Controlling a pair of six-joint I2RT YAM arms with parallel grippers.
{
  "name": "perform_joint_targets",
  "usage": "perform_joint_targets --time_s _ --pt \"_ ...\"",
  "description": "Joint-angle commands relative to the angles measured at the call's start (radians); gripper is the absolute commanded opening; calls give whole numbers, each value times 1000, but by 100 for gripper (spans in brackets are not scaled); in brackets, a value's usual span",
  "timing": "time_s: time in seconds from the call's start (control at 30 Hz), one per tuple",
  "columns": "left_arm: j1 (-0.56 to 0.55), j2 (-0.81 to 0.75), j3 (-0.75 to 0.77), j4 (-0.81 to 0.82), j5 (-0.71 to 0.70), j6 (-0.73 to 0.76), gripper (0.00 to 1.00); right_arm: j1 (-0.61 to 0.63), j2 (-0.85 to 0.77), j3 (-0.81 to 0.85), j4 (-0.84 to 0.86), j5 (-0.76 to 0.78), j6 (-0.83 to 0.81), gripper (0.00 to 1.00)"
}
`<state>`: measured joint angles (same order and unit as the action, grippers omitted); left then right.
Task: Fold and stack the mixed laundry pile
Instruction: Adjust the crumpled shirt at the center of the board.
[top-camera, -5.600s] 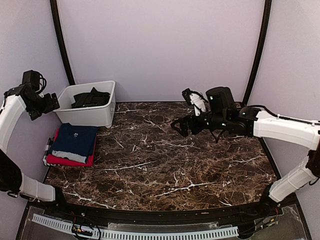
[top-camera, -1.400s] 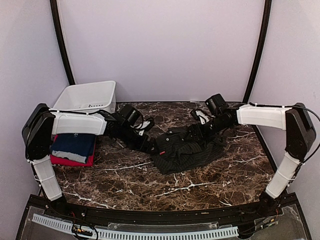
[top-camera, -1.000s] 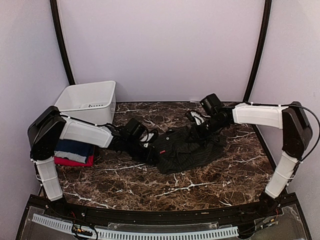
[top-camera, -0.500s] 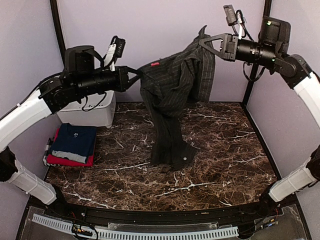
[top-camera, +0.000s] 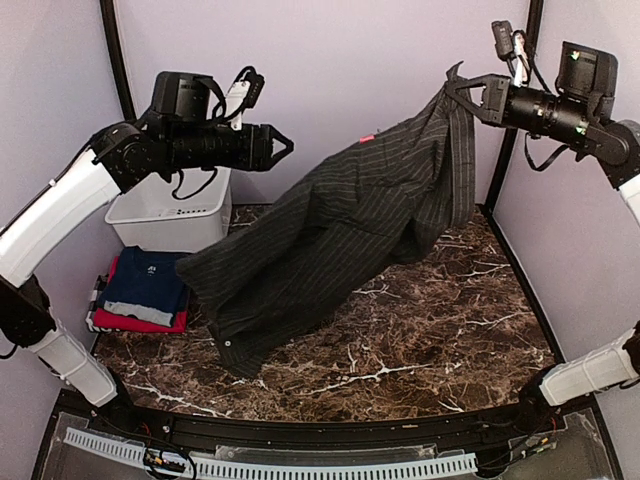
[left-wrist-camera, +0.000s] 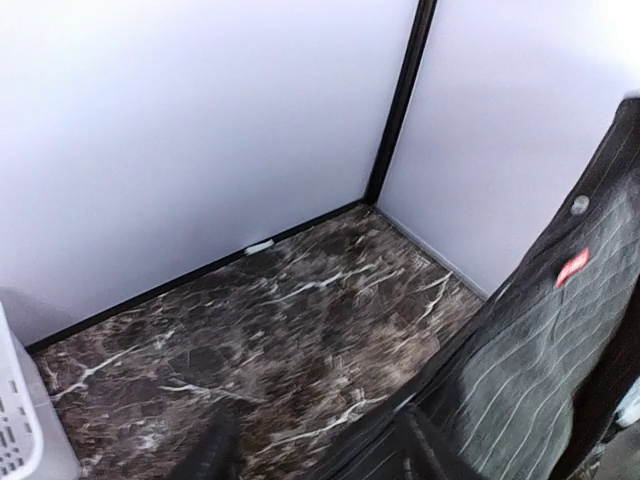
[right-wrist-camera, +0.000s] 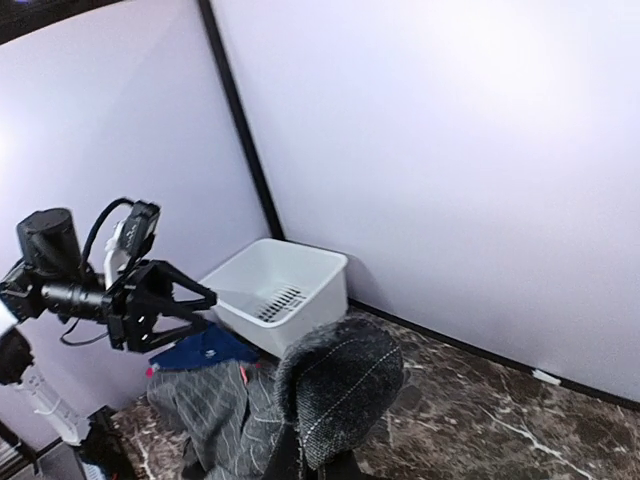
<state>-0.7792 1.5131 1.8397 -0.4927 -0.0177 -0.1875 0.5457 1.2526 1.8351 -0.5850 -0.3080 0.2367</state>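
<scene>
The white bin (top-camera: 150, 225) sits at the tabletop's (top-camera: 430, 320) far left corner. Just in front of it, the navy T-shirt (top-camera: 150, 280) lies folded on the red T-shirt (top-camera: 135, 322). The pinstriped shirt (top-camera: 340, 230) hangs from the closed right pincer (top-camera: 460, 92), high and well right of the bin. It slants down toward the stack and hides much of the marble. Half a second earlier both pincers held it. Now the left pincer (top-camera: 285, 147), above the bin, stands open and empty, and the hem has swung binward.
</scene>
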Motion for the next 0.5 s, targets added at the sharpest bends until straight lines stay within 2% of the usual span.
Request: perform_joint_targets --time_s 0.0,0.03,0.1,0.17,0.23,0.3,0.37,0.47 --pt "15 -53 -134 -36 22 -16 65 -65 -24 -41 -16 148 7 0" --pt "15 -68 -160 -26 72 -17 70 -72 -24 -53 -22 156 6 0" --pt "10 -79 -248 -6 139 -19 71 -77 -24 -89 -28 175 13 0" --pt "-16 -90 -362 24 154 -14 68 -78 -25 -137 -37 198 18 0" --pt "-44 -104 -546 80 180 -23 66 -80 -40 -197 -27 204 23 0" --pt "-69 -111 -675 178 221 -50 61 -79 -56 -244 -12 198 31 0" --pt "-142 -99 -756 237 220 -64 60 -79 -56 -251 -15 192 27 0" --pt "-234 -18 -779 271 143 -40 61 -80 -46 -230 -26 185 22 0"
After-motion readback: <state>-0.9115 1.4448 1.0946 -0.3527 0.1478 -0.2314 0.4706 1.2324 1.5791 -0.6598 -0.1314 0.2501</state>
